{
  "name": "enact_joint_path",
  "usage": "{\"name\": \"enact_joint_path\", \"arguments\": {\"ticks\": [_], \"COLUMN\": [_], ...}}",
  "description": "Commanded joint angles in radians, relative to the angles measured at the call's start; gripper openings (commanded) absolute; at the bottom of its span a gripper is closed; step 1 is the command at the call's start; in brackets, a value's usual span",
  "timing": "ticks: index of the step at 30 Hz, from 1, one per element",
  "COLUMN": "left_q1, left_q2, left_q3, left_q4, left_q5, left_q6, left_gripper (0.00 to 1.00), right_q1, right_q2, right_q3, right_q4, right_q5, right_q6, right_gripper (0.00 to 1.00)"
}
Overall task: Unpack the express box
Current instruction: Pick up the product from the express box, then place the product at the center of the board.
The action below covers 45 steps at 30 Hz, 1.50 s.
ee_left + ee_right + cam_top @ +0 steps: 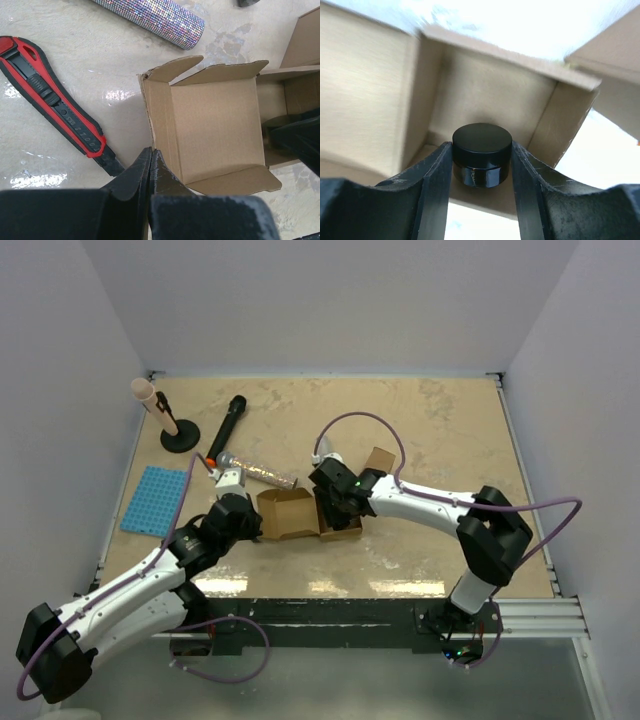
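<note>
Your R tool point(481, 150) grips black jar point(482, 142) in box point(215, 125), L tool point(151, 154) pinches box wall; lift jar out next.

The beige, marbled counter point(440, 430) has a glossy surface that catches the light in patches. At its left edge a blue perforated plastic mat point(157, 500) lies flat. Behind the mat stands a black round base point(180, 440) with a leaning rod topped by a pale pink cylinder. Just to the right of that base lies a black cylindrical stick point(227, 423), set diagonally. Nearer the middle rests a silver glitter-covered tube point(150, 17), and to its left a red and black utility knife point(55, 97) lies apart from it. The open brown cardboard box point(290, 512) sits at the centre, its lid folded out flat towards the knife.
</note>
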<state>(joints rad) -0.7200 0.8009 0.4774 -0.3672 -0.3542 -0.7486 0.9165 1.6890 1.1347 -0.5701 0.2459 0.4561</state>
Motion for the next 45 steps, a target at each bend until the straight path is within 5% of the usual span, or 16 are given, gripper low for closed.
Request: {"name": "enact_joint_path", "arguments": {"ticks": [1, 13, 28, 40, 45], "left_q1": [0.002, 0.002, 0.002, 0.002, 0.002], "left_q2": [0.004, 0.015, -0.002, 0.047, 0.061], "left_q3": [-0.003, 0.001, -0.005, -0.022, -0.033], "left_q4": [0.031, 0.03, 0.004, 0.053, 0.079], "left_q5": [0.004, 0.009, 0.055, 0.072, 0.075], "left_q6": [-0.005, -0.003, -0.003, 0.0, 0.005], "left_gripper": [0.0, 0.0, 0.0, 0.0, 0.0], "right_q1": [0.004, -0.102, -0.281, -0.304, -0.303], "right_q2": [-0.084, -0.057, 0.432, 0.307, 0.304], "right_q3": [0.12, 0.453, 0.775, 0.412, 0.209], "right_q4": [-0.016, -0.053, 0.124, 0.654, 1.068], "right_q5": [0.03, 0.067, 0.018, 0.147, 0.093], "right_q6": [0.007, -0.109, -0.126, -0.135, -0.223], "right_gripper": [0.2, 0.14, 0.09, 0.05, 0.06]}}
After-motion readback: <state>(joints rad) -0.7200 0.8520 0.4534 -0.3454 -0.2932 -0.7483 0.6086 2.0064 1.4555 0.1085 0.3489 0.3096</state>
